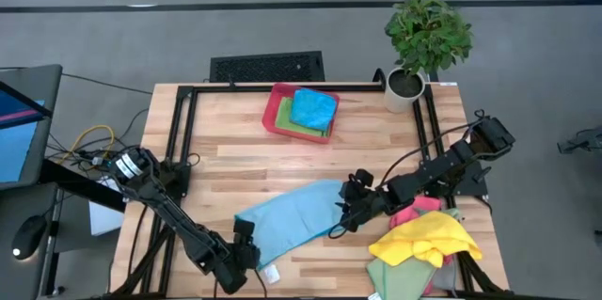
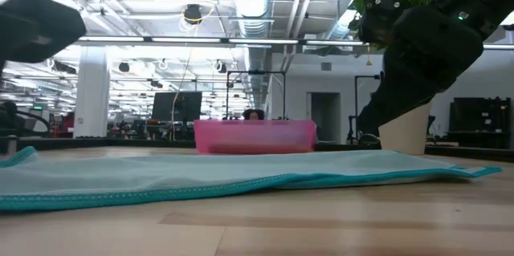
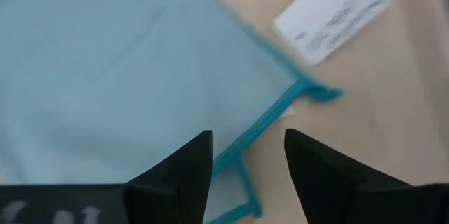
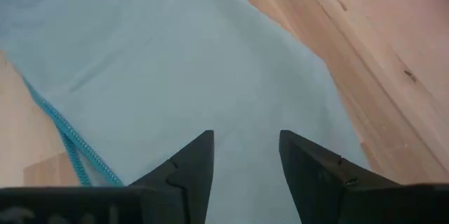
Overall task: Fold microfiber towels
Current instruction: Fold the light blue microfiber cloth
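A light blue microfiber towel (image 1: 287, 217) lies flat on the wooden table, also seen in the low view (image 2: 241, 177). My left gripper (image 3: 245, 140) stands open over the towel's near corner, where two teal hems (image 3: 261, 122) lie one upon the other. A white tag (image 3: 330, 17) lies on the wood just past that corner. My right gripper (image 4: 245, 140) stands open over the towel's right part (image 4: 210, 76). Whether either gripper's fingertips touch the cloth, I cannot tell. In the high view the left gripper (image 1: 246, 253) is at the towel's near left and the right gripper (image 1: 346, 211) at its right edge.
A red tray (image 1: 275, 112) at the far middle holds folded blue and green towels (image 1: 312, 109). A loose pile of yellow (image 1: 428, 239), pink and green towels lies at the near right. A potted plant (image 1: 423, 41) stands at the far right corner.
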You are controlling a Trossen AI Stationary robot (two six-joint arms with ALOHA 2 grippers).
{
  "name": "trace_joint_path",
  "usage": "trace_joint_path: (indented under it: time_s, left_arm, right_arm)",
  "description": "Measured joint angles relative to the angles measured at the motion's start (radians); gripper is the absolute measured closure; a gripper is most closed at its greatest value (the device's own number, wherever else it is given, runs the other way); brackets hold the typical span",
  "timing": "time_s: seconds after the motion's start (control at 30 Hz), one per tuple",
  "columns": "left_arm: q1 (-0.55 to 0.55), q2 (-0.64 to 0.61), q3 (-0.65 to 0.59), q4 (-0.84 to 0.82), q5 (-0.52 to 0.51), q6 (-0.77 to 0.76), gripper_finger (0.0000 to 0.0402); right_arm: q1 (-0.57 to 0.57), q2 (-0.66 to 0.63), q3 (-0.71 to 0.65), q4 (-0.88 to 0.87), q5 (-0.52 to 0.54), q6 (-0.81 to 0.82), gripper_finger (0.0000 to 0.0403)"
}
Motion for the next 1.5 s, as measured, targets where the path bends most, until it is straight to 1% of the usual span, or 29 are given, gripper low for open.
trace_joint_path:
  time_s: [0.13,0.2,0.33,0.47,0.6,0.73,0.83,0.93,1.03,1.1,1.2,1.27,1.37,1.43,1.5]
  left_arm:
    - [-0.016,0.000,0.007,-0.004,0.009,-0.056,0.0230]
    - [-0.031,-0.001,0.011,-0.005,-0.005,-0.095,0.0230]
    - [-0.064,0.005,0.011,-0.046,-0.038,-0.197,0.0230]
    - [-0.093,0.030,0.011,-0.045,-0.086,-0.255,0.0230]
    - [-0.093,0.063,0.011,-0.054,-0.091,-0.275,0.0230]
    - [-0.094,0.079,0.011,-0.057,-0.109,-0.301,0.0230]
    - [-0.094,0.078,0.011,-0.057,-0.114,-0.310,0.0230]
    - [-0.091,0.078,0.011,-0.036,-0.110,-0.298,0.0230]
    - [-0.089,0.082,0.042,-0.055,-0.108,-0.295,0.0230]
    - [-0.089,0.065,0.084,-0.125,-0.125,-0.288,0.0230]
    - [-0.089,0.027,0.148,-0.222,-0.179,-0.264,0.0230]
    - [-0.089,0.010,0.159,-0.260,-0.197,-0.252,0.0230]
    - [-0.084,-0.002,0.159,-0.263,-0.220,-0.234,0.0230]
    - [-0.085,-0.001,0.145,-0.260,-0.229,-0.229,0.0230]
    - [-0.086,0.004,0.114,-0.223,-0.275,-0.222,0.0230]
  right_arm:
    - [0.006,0.000,0.000,0.002,-0.030,0.001,0.0218]
    - [0.015,0.000,0.000,0.024,-0.032,-0.014,0.0218]
    - [0.028,0.000,0.000,0.131,-0.033,-0.076,0.0216]
    - [0.027,0.029,0.009,0.286,-0.036,-0.168,0.0219]
    - [0.005,0.094,0.048,0.304,-0.035,-0.226,0.0229]
    - [-0.035,0.181,0.081,0.298,-0.036,-0.228,0.0238]
    - [-0.060,0.211,0.084,0.291,-0.055,-0.214,0.0239]
    - [-0.082,0.233,0.083,0.230,-0.089,-0.181,0.0239]
    - [-0.092,0.244,0.085,0.184,-0.078,-0.163,0.0239]
    - [-0.099,0.221,0.069,0.136,-0.068,-0.159,0.0240]
    - [-0.121,0.181,0.033,0.098,-0.063,-0.158,0.0240]
    - [-0.140,0.145,0.014,0.037,-0.056,-0.156,0.0240]
    - [-0.171,0.072,-0.035,-0.048,-0.045,-0.171,0.0240]
    - [-0.192,0.023,-0.063,-0.076,-0.047,-0.194,0.0240]
    - [-0.201,-0.036,-0.074,-0.073,-0.051,-0.218,0.0240]
